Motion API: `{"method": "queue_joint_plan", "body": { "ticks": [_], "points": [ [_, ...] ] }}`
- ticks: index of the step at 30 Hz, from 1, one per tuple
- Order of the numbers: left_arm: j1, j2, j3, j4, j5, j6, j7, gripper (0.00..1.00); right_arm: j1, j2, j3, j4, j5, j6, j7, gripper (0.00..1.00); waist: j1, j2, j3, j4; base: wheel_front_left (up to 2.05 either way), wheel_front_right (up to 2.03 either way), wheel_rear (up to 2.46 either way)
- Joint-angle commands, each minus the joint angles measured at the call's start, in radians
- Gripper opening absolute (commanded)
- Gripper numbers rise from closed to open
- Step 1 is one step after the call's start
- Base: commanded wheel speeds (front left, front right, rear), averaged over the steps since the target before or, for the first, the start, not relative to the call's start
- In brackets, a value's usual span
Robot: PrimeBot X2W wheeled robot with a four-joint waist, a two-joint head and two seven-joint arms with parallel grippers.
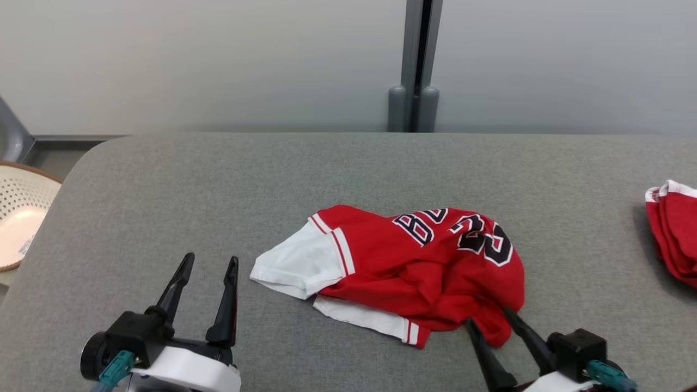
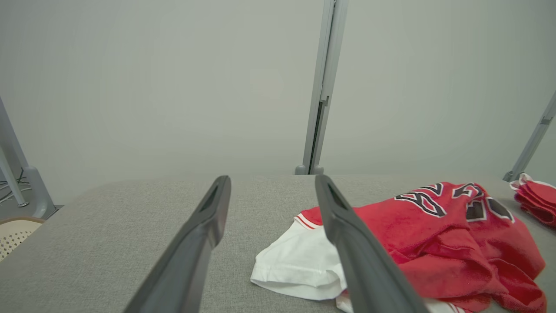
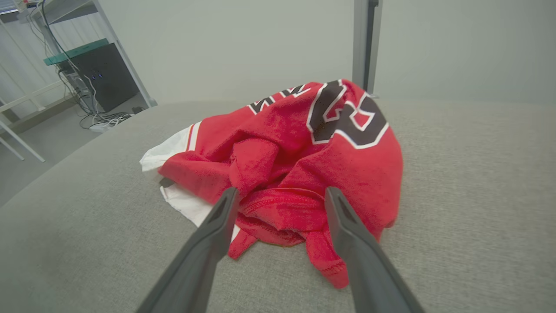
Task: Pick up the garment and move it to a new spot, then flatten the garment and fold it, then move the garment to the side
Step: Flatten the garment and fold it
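Red jersey [image 1: 419, 267] lies crumpled on tabletop [image 1: 163, 190]. R fingers [image 1: 486, 354] apart, tips at its near edge, gripping nothing. L fingers [image 1: 226, 305] apart, just left of it.

Right of the shirt [image 1: 414, 267], a red cloth pile [image 1: 672, 234] is cut off. Left of it, so is a basket [image 1: 22, 212].

The left end effector [image 1: 211, 258] sat at the lower left of the head view, its two dark fingers spread wide and pointing forward. The right end effector [image 1: 488, 316], at the lower right, had its fingers likewise parted, angled up and leftward.
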Motion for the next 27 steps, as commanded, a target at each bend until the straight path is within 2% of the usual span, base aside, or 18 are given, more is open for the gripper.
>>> {"method": "queue_joint_plan", "body": {
  "ticks": [1, 8, 12, 13, 14, 15, 20, 27],
  "points": [
    [-0.039, -0.006, -0.004, 0.002, 0.008, -0.008, -0.009, 1.0, -0.041, 0.007, 0.036, 0.052, 0.023, 0.0, -0.014, 1.0, 0.0, -0.0001, 0.039, 0.045, 0.0, 0.0, 0.0],
    [-0.11, -0.035, -0.02, 0.036, 0.015, -0.031, -0.031, 1.0, -0.175, 0.052, 0.081, 0.278, 0.095, 0.0, -0.073, 1.0, 0.0, -0.0001, 0.082, 0.111, 0.0, 0.0, 0.0],
    [-0.127, -0.042, -0.022, 0.053, 0.015, -0.038, -0.039, 1.0, -0.213, 0.062, 0.085, 0.355, 0.119, 0.0, -0.101, 1.0, 0.0, -0.0001, 0.085, 0.128, 0.0, 0.0, 0.0],
    [-0.13, -0.044, -0.019, 0.058, 0.014, -0.039, -0.041, 1.0, -0.224, 0.063, 0.092, 0.377, 0.124, 0.0, -0.109, 0.58, 0.0, -0.0001, 0.086, 0.13, 0.0, 0.0, 0.0],
    [-0.133, -0.046, -0.018, 0.061, 0.013, -0.041, -0.044, 1.0, -0.234, 0.064, 0.098, 0.393, 0.126, 0.0, -0.118, 0.07, 0.0, -0.0001, 0.087, 0.132, 0.0, 0.0, 0.0],
    [-0.134, -0.048, -0.016, 0.065, 0.013, -0.043, -0.047, 1.0, -0.242, 0.061, 0.104, 0.406, 0.133, 0.0, -0.125, 0.0, 0.0, -0.0001, 0.088, 0.132, 0.0, 0.0, 0.0],
    [-0.134, -0.049, -0.001, 0.078, 0.018, -0.045, -0.053, 1.0, -0.257, 0.027, 0.124, 0.395, 0.139, 0.0, -0.17, 0.0, 0.0, -0.0001, 0.094, 0.121, 0.0, 0.0, 0.0],
    [-0.129, -0.053, 0.02, 0.084, 0.025, -0.047, -0.058, 1.0, -0.21, -0.044, 0.069, 0.251, 0.123, 0.0, -0.16, 0.0, 0.0, -0.0001, 0.097, 0.084, 0.0, 0.0, 0.0]
  ]
}}
